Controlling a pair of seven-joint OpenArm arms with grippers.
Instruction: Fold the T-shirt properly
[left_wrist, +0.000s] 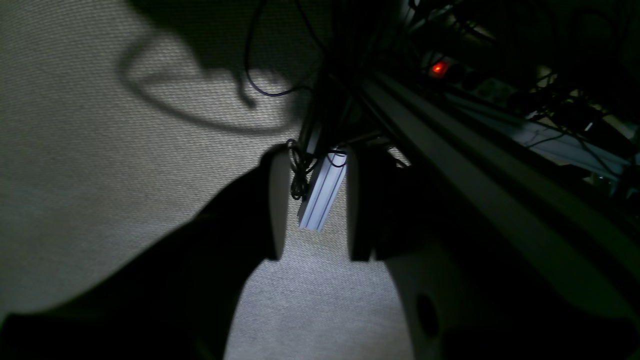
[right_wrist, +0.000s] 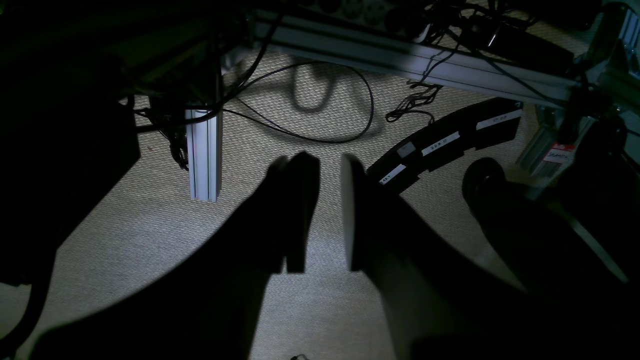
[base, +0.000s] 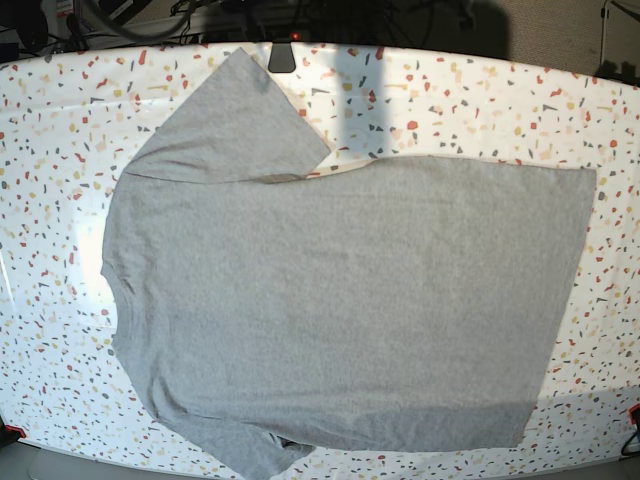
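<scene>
On the table (base: 600, 100): T-shirt (base: 340, 300) flat, plain side up | soft, light, limp | pinch sleeve and hem edges | left end effector (left_wrist: 312, 205) apart, empty | right end effector (right_wrist: 327, 212) apart, empty

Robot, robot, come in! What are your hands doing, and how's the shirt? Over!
Left gripper open, empty, off the table. Right gripper open, empty, off the table. T-shirt flat on the table, plain side up, unfolded. Nothing on it.
</scene>
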